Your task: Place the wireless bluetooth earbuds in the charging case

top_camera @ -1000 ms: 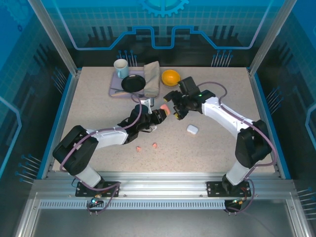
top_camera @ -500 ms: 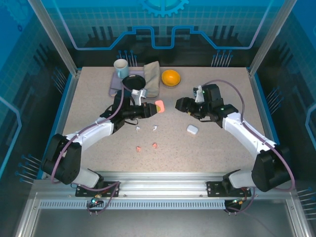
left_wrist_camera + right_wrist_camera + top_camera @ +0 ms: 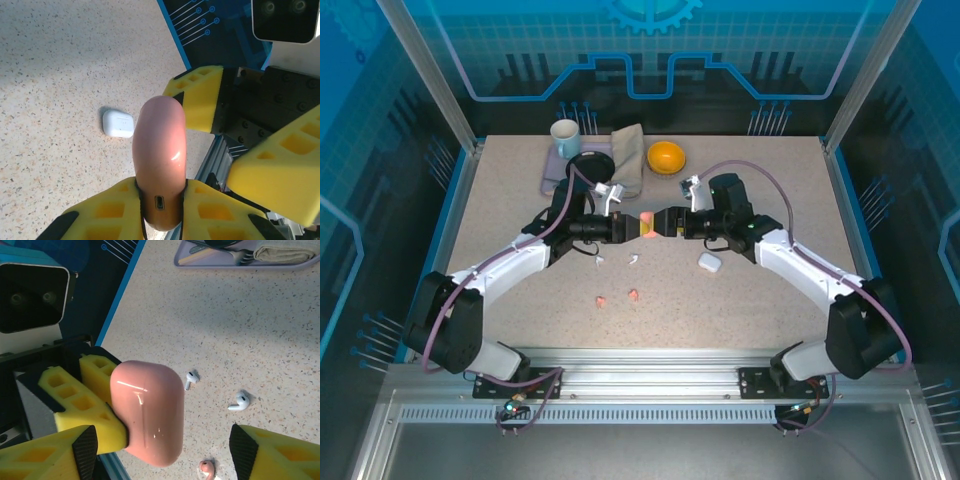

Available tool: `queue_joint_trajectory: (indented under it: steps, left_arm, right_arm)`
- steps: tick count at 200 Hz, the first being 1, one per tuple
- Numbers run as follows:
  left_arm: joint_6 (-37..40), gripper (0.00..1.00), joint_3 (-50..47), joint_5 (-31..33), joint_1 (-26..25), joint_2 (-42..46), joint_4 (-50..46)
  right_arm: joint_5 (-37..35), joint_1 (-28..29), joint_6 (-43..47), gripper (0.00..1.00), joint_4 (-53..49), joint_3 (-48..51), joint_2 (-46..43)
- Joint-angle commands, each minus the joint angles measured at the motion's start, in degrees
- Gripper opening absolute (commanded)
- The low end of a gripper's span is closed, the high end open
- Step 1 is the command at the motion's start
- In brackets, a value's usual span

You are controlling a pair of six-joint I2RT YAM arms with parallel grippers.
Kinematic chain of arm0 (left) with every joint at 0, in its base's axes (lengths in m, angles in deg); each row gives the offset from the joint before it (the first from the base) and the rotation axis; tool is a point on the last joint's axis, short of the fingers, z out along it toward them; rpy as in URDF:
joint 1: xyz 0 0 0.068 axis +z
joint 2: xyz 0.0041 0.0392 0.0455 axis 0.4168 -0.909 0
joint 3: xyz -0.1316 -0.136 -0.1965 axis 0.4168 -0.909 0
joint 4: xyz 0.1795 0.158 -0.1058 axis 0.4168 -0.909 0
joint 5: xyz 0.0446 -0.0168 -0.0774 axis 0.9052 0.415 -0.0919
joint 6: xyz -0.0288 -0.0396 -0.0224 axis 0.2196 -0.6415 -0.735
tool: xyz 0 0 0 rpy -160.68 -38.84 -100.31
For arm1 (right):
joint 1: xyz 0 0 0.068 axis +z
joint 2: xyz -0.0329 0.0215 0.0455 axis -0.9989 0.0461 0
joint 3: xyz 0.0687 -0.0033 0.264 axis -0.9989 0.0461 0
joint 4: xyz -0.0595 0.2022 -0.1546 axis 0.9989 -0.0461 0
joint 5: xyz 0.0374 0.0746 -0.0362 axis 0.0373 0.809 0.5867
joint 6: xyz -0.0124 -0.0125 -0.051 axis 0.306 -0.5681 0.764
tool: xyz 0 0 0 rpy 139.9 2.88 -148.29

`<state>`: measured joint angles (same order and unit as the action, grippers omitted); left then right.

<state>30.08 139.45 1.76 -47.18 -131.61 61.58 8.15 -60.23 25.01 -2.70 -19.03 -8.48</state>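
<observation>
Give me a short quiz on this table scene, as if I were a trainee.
1. True or false: the left tool grips the glossy salmon-pink rounded plastic case.
2. The right tool is: A shut on nothing; B open, facing the pink case; C shut on the pink case.
3. How many tiny stemmed plastic earbuds lie loose on the speckled table?
Key: 1 true; 2 B; 3 four.

The left fingers [image 3: 107, 210] pinch a pink case [image 3: 159, 145], a white case [image 3: 118, 123] lying on the table [image 3: 50, 60] beyond.
</observation>
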Motion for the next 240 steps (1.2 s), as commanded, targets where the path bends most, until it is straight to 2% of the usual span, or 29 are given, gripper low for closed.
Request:
queue_joint_trajectory:
  steps: [1,30,57,81,109,135,181,240]
  left_arm:
    - [1.5,0.00,2.0,-1.8,0.3,2.0,-1.0]
    - [1.7,0.00,2.5,-1.9,0.3,2.8,-1.1]
    - [1.6,0.00,2.9,-1.9,0.4,4.0,-1.2]
    - [1.6,0.00,3.3,-1.9,0.3,4.7,-1.0]
    - [1.6,0.00,3.4,-1.8,0.4,4.7,-1.0]
    - [1.4,0.00,3.4,-1.9,0.3,4.2,-0.3]
    - [0.7,0.00,3.4,-2.3,0.3,3.4,0.7]
    - [-1.6,0.00,2.7,-2.2,0.4,2.9,4.0]
  right_arm:
    - [0.7,0.9,0.9,0.70,1.6,-1.0,0.9]
    - [-1.5,0.2,0.7,0.66,1.8,1.8,1.6]
    - [-2.0,-3.3,-1.2,0.61,4.2,6.2,2.1]
    - [-1.5,-6.7,-2.9,0.59,5.8,10.4,2.4]
    - [0.1,-8.1,-3.4,0.59,5.9,12.1,0.4]
    - [3.0,-8.2,-4.2,0.58,6.9,12.7,-3.4]
    - [11.2,-8.1,-7.7,0.48,13.8,12.8,-6.8]
    - [11.9,-5.8,-9.5,0.40,16.7,9.3,-3.8]
